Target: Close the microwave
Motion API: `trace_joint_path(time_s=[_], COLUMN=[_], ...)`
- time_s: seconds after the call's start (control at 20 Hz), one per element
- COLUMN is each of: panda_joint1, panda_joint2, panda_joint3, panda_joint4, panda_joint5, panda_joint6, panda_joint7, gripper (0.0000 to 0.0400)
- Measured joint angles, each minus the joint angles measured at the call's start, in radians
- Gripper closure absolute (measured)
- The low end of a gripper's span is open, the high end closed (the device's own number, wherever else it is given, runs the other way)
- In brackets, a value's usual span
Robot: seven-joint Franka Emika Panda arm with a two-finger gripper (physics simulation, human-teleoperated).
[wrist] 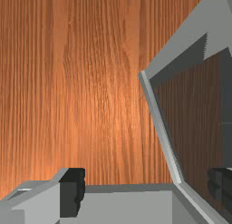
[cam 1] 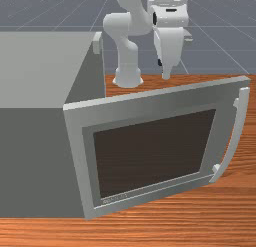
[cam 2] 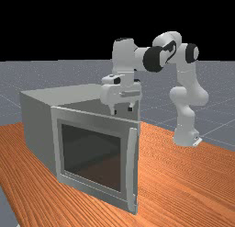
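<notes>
The microwave (cam 1: 35,156) is sitting on the surface (cam 1: 175,226) at the front view's left, its opening facing that view's right. Its door (cam 1: 150,103) is standing ajar, long axis running level from hinge to free edge and slanting toward the arm; the handle (cam 1: 240,126) is standing upright. The end effector (cam 2: 122,111) is hovering released, fingers parted, on the door's arm side.
</notes>
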Motion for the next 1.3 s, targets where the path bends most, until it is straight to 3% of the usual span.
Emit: trace_joint_path(time_s=[0.15,0.2,0.25,0.3,0.35,0.4,0.45,0.55,0.75,1.0,1.3], panda_joint1=[0.003,0.017,0.03,0.034,0.056,0.055,0.045,0.048,0.043,0.043,0.042], panda_joint2=[-0.008,-0.051,-0.058,-0.058,-0.066,-0.077,-0.072,-0.094,-0.092,-0.094,0.001], panda_joint3=[-0.003,-0.014,-0.018,-0.009,-0.026,-0.017,0.002,-0.001,0.007,0.003,0.002], panda_joint4=[-0.04,-0.153,-0.173,-0.166,-0.197,-0.208,-0.161,-0.18,-0.109,-0.128,0.023], panda_joint5=[-0.014,-0.073,-0.102,-0.083,-0.148,-0.134,-0.068,-0.087,-0.05,-0.063,-0.053], panda_joint6=[0.106,0.318,0.362,0.339,0.418,0.428,0.315,0.356,0.234,0.301,0.219], panda_joint7=[0.011,0.069,0.104,0.095,0.161,0.148,0.089,0.103,0.07,0.074,0.059], gripper=[0.0,0.0,0.0,0.0,0.0,0.0,0.0,0.0,0.0,0.0,0.0])
